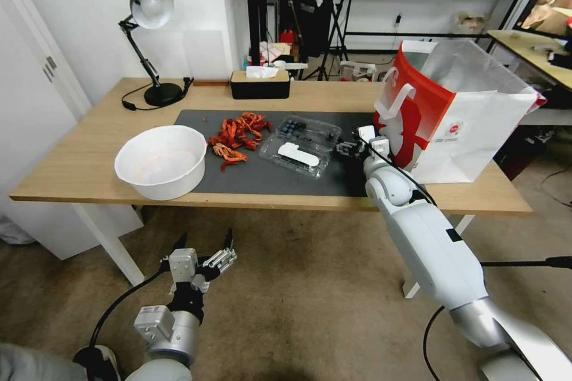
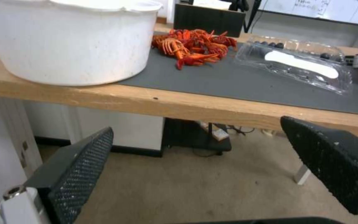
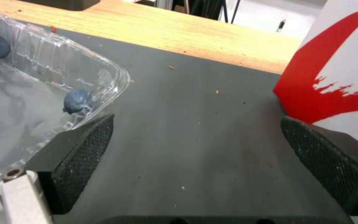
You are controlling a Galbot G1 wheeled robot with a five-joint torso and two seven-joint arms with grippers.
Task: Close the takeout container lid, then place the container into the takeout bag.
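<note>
**Clear plastic clamshell lies open, right gripper beside it**

White bowl (image 1: 159,161) sits toward the desk's left front edge, red crayfish (image 1: 238,134) next along on the dark mat (image 1: 238,181). Mid-mat lies the takeout container (image 1: 301,144), spread flat, its labelled lid (image 1: 296,156) the half nearer the front edge, blueberries in the farther half. The takeout bag (image 1: 453,113) stands upright at the desk's right end. The right gripper (image 1: 347,147) reaches low over the mat between container and bag, fingers wide apart and empty, one pad (image 3: 84,155) just beside the container's corner. I'd catch the lid's free edge and fold it over the hinge gently. The left gripper (image 1: 205,248) hangs below the front edge, spread open, holding nothing.
</note>
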